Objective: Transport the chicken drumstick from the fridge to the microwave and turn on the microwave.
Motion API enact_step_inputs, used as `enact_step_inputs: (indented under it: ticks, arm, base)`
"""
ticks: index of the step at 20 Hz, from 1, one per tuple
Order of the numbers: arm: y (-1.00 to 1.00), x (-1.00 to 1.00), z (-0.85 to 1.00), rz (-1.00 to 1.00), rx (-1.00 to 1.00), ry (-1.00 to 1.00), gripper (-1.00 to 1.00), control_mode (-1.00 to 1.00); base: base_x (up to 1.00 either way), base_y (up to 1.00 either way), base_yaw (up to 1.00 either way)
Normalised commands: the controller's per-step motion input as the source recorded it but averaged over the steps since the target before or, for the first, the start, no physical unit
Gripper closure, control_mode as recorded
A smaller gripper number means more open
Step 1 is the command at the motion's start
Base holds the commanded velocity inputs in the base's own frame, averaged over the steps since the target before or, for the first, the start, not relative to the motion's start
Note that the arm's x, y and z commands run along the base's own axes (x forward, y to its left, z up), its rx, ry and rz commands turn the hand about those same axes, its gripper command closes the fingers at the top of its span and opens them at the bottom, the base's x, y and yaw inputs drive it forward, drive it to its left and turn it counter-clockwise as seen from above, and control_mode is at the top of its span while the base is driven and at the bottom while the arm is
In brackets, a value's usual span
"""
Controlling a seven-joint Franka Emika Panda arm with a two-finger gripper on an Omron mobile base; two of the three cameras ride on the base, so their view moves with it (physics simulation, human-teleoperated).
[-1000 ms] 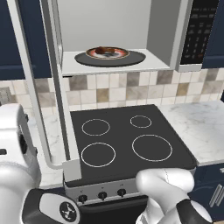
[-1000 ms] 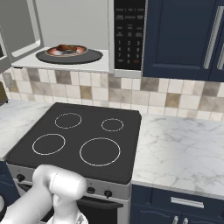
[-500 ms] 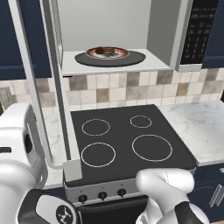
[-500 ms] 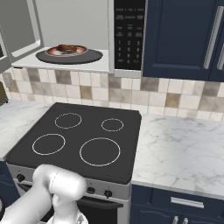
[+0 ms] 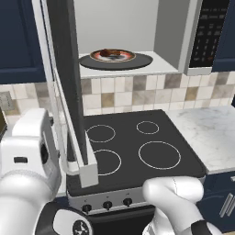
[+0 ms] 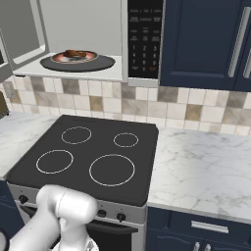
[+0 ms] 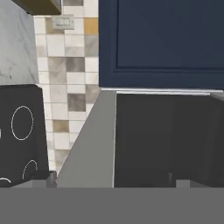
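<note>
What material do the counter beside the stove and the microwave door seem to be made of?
The counter looks like polished white marble, judging by its grey veins, though it may be an imitation. The microwave door, standing open, looks like dark glass in a matte grey frame, likely painted metal or plastic.

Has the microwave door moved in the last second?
Yes. In the left base view the microwave door has swung right, toward closing: its lower corner now overlaps the left rings of the stovetop, which has stayed put.
</note>
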Motion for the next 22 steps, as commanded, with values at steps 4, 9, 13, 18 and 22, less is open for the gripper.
enact_step_inputs:
  ticks: [4, 9, 13, 18, 22]
  arm:
    - [-0.43, 0.23, 0.00, 0.00, 0.00, 0.00, -1.00, -1.00]
    - [-0.47, 0.30, 0.00, 0.00, 0.00, 0.00, -1.00, -1.00]
    - [-0.51, 0.32, -0.02, 0.00, 0.00, 0.00, -1.00, -1.00]
    - [-0.53, 0.30, -0.06, 0.00, 0.00, 0.00, -1.00, -1.00]
    - [-0.52, 0.37, -0.04, 0.00, 0.00, 0.00, -1.00, -1.00]
  base:
    - [0.00, 0.00, 0.00]
    - [0.00, 0.00, 0.00]
    - [0.00, 0.00, 0.00]
    - [0.00, 0.00, 0.00]
    - [0.00, 0.00, 0.00]
